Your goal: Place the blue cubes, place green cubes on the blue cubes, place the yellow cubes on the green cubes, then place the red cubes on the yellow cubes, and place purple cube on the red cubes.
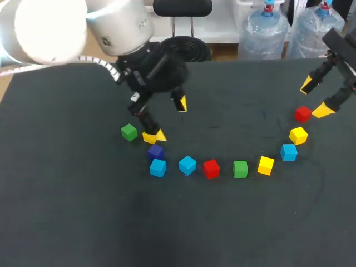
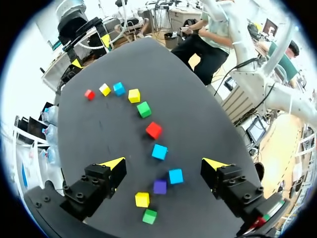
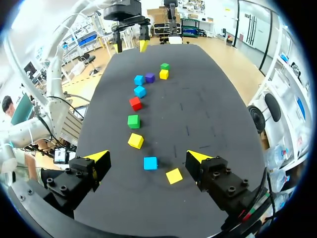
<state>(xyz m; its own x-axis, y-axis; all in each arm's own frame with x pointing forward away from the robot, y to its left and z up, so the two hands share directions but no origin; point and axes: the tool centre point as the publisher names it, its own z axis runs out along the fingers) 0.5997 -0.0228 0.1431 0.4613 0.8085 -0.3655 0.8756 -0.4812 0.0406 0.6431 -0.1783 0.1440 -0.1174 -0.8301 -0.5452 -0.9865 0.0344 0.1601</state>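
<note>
Left claw (image 1: 168, 119): wide open, empty, poised above the left end of an arc of cubes on the table (image 1: 67, 211).

Under and beside it, from the left, are green cube (image 1: 129, 132), yellow cube (image 2: 142, 199) by one fingertip, and purple cube (image 1: 155, 151) just beside blue cube (image 1: 158, 167). None touches my fingers.

Mid-arc, well apart from both claws, lie second blue cube (image 1: 187, 165), red cube (image 1: 211, 168), second green cube (image 1: 240, 168) and second yellow cube (image 1: 266, 165).

At the right end, third blue cube (image 1: 288, 152), third yellow cube (image 1: 298, 135) and second red cube (image 1: 302, 114) curve toward the right claw (image 1: 315, 97). It is also wide open and empty, with the second red cube near one fingertip.

All cubes lie singly.
</note>
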